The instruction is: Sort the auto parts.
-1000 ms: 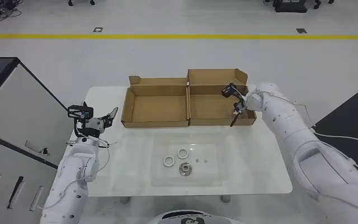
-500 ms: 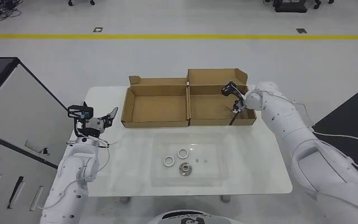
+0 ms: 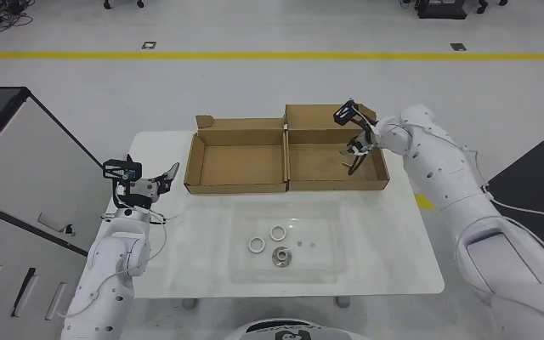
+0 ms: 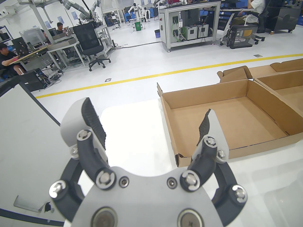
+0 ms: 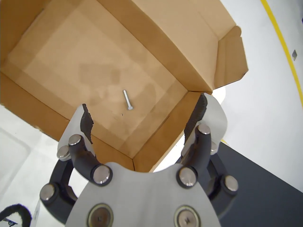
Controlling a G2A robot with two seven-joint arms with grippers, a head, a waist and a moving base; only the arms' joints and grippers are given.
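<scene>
**torque_tim:** what's sitting around the arms right now, anything in the way?

**shopfloor_sam:** Two open cardboard boxes side by side at the far edge of the table (image 3: 391, 246), walls touching. The left box (image 3: 235, 187) has a bare floor. The right box (image 3: 327, 184) has a raised flap at its far outer corner, and in the wrist view that flap sits just beside one finger of the right gripper (image 3: 354, 158). Closer to the robot there's a clear tray (image 3: 336, 270) holding two white rings (image 3: 278, 231), a metal flanged part (image 3: 280, 256) and a couple of tiny bits I can't make out.

**torque_tim:** and the part itself vs the jaws?

**shopfloor_sam:** One bolt (image 5: 127, 100) lies flat on the right box's floor, near the outer end, with its head end pointing towards the gripper. The right gripper (image 5: 143, 101) hangs above it, jaws spread wide and holding nothing. From the wrist camera the bolt lands between the two fingers and well below them, touching neither. The box walls ring it on all sides. The left gripper (image 3: 167, 177) is off by the table's left edge, well apart from the tray, also wide and empty, looking across at the left box.

**torque_tim:** surface and room?

**shopfloor_sam:** White tabletop on a pale glossy floor with a yellow line (image 3: 255, 55) running behind the boxes. There's a grey cabinet (image 3: 34, 161) to the left, plus desks and an office chair (image 4: 91, 43) further back.
</scene>
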